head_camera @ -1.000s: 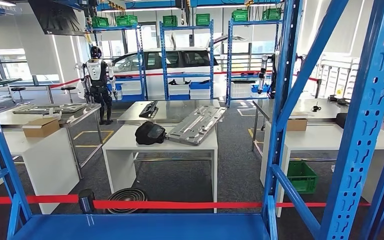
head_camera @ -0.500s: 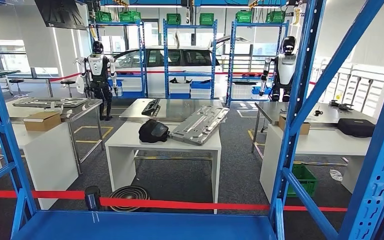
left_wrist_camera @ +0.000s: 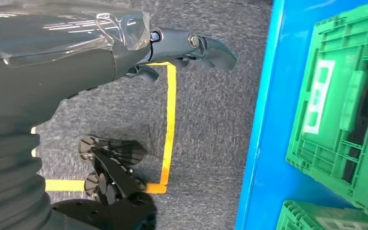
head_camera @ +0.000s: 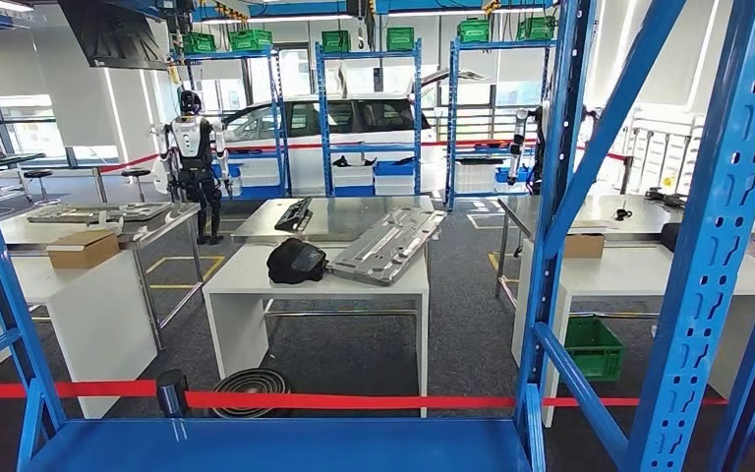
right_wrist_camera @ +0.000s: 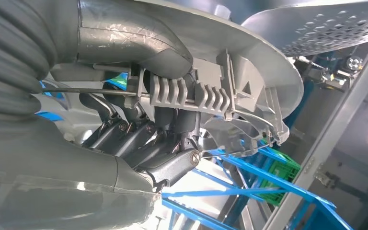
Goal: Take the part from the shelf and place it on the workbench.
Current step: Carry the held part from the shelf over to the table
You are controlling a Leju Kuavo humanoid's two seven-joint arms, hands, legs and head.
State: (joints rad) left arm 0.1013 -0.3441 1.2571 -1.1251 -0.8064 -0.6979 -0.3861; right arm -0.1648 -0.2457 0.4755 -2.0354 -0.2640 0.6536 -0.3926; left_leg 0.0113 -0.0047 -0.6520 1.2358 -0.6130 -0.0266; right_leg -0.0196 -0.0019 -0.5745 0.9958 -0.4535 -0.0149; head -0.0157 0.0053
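Note:
In the right wrist view my right hand (right_wrist_camera: 139, 129) grips a grey moulded plastic part (right_wrist_camera: 249, 81) with ribs and a curved rim; its dark fingers are wrapped under the part. My left hand (left_wrist_camera: 191, 45) hangs over grey carpet in the left wrist view, fingers loosely curved and holding nothing, beside a blue shelf (left_wrist_camera: 268, 143) with green crates (left_wrist_camera: 345, 105). In the head view, a white workbench (head_camera: 256, 280) stands ahead beyond the blue shelf board (head_camera: 285, 447), carrying a black bag (head_camera: 295, 261) and a grey metal panel (head_camera: 388, 246).
Blue shelf uprights (head_camera: 718, 246) and a diagonal brace (head_camera: 560, 197) frame the head view. Red barrier tape (head_camera: 354, 401) runs across in front of the tables. More white tables stand left (head_camera: 88, 305) and right (head_camera: 639, 270). Another humanoid robot (head_camera: 192, 157) stands far back. A yellow floor line (left_wrist_camera: 171, 120) runs below my left hand.
The whole head picture swung aside half a second ago and has come back to where it was a second ago; the camera moved, not the tables or shelves.

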